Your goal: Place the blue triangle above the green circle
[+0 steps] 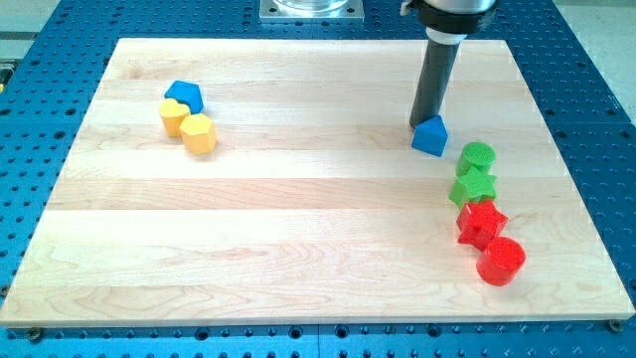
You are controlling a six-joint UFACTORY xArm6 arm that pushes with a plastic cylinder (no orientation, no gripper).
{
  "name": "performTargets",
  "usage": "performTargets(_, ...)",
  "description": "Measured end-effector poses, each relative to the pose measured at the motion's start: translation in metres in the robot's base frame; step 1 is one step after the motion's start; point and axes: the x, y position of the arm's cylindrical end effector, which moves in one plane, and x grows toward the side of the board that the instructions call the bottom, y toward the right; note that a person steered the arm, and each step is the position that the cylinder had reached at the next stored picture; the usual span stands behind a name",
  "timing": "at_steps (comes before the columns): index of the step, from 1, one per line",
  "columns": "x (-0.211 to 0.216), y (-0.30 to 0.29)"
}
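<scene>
The blue triangle (430, 136) lies on the wooden board at the view's right, up and to the left of the green circle (477, 156). The two are a small gap apart. My tip (421, 124) is the lower end of the dark rod and touches the blue triangle's upper left side. The rod rises from there toward the view's top.
A green star (473, 186) sits just below the green circle, then a red star (481, 223) and a red circle (501, 261). At the view's upper left are a blue block (185, 95), a yellow heart (173, 115) and a yellow hexagon (199, 133). The board (298, 219) rests on a blue perforated table.
</scene>
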Motion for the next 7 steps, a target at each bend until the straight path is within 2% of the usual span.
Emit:
performTargets(1, 0.000, -0.029)
performTargets(2, 0.019, -0.054)
performTargets(5, 0.028, 0.003)
performTargets(7, 0.012, 0.024)
